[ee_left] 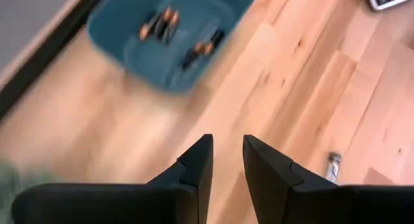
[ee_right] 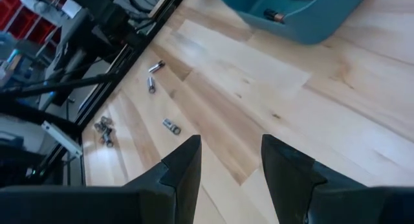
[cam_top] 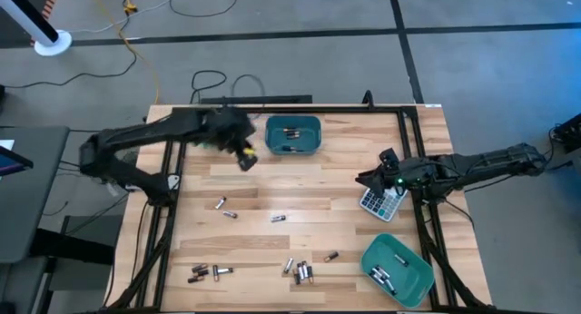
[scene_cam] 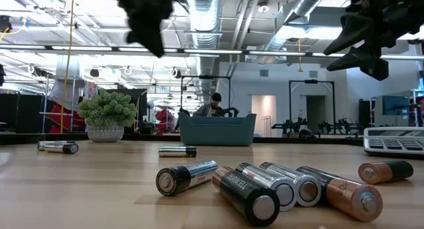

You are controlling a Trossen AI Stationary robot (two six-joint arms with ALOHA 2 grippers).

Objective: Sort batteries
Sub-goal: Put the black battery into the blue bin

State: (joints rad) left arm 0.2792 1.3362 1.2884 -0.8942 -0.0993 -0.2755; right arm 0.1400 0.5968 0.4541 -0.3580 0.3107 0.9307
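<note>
Batteries [cam_top: 302, 271]: scattered loose across near table [cam_top: 336, 187]; some already in both bins [cam_top: 292, 135].
Handling: likely small, rigid, smooth, prone to rolling; best pinched across the middle.
Left gripper [ee_left: 228, 154]: fingers narrow, empty, beside far bin.
Right gripper [ee_right: 231, 153]: wide, empty, above calculator [cam_top: 381, 201].

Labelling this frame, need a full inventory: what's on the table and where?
loose batteries: over a dozen, dark and silvery, scattered over the table's middle and near edge
far bin: one, teal, far edge, a few batteries inside
near bin: one, teal, near right corner, a few batteries inside
calculator: one, grey-white, right side
table: one, light wood
left claw: empty, fingers apart, above the table beside the far bin
right claw: open, empty, by the calculator
</note>
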